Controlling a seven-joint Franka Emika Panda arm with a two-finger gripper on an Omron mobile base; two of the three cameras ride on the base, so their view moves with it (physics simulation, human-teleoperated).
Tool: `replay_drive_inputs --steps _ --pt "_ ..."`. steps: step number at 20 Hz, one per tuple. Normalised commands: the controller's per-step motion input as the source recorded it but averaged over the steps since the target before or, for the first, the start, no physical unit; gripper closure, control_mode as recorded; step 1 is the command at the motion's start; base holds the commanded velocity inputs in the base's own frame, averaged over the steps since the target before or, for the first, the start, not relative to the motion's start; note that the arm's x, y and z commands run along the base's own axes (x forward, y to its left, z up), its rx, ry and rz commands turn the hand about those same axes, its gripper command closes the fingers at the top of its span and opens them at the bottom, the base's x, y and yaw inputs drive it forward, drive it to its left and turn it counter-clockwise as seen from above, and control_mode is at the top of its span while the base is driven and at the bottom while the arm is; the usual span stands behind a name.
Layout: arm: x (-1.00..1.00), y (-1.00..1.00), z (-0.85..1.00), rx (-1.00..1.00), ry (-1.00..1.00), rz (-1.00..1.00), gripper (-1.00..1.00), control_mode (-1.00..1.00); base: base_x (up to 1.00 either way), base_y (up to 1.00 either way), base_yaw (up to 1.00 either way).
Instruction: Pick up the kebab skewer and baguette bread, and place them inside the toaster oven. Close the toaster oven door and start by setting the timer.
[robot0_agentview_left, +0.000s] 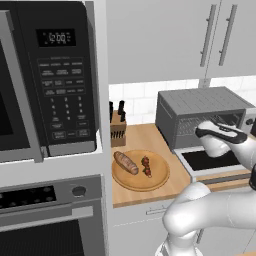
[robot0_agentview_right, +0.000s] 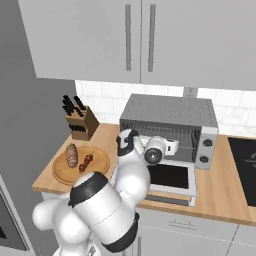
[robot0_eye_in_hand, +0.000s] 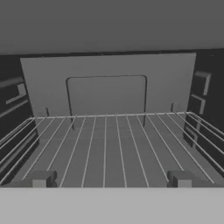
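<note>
Hand view: bare wire rack (robot0_eye_in_hand: 105, 144) | base views: baguette bread (robot0_agentview_left: 126, 163), board (robot0_agentview_left: 159, 180)

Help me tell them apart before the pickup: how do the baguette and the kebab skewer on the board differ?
The baguette is a plump golden-brown loaf with a slashed crust; the kebab skewer is a thin stick with red and dark chunks. The baguette is longer and thicker than the skewer. Both lie flat, side by side and apart, on the round wooden board.
</note>
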Motion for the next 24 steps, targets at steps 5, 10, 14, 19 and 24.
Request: replay_drive_inputs --steps 5,10,14,19,24 --pt "0.1 0.0 0.0 0.0 0.0 0.0 -1.0 -1.0 0.0 0.0 0.0" --pt "0.12 0.0 -0.02 0.0 0.0 0.0 -1.0 -1.0 0.0 0.0 0.0" --pt "0.03 0.0 -0.14 0.0 0.01 0.0 -1.0 -1.0 0.0 0.0 0.0" --pt "0.01 0.0 -0.17 0.0 0.04 0.0 -1.0 -1.0 0.0 0.0 0.0" --pt "0.0 0.0 -0.2 0.0 0.04 0.0 -1.0 -1.0 0.0 0.0 0.0"
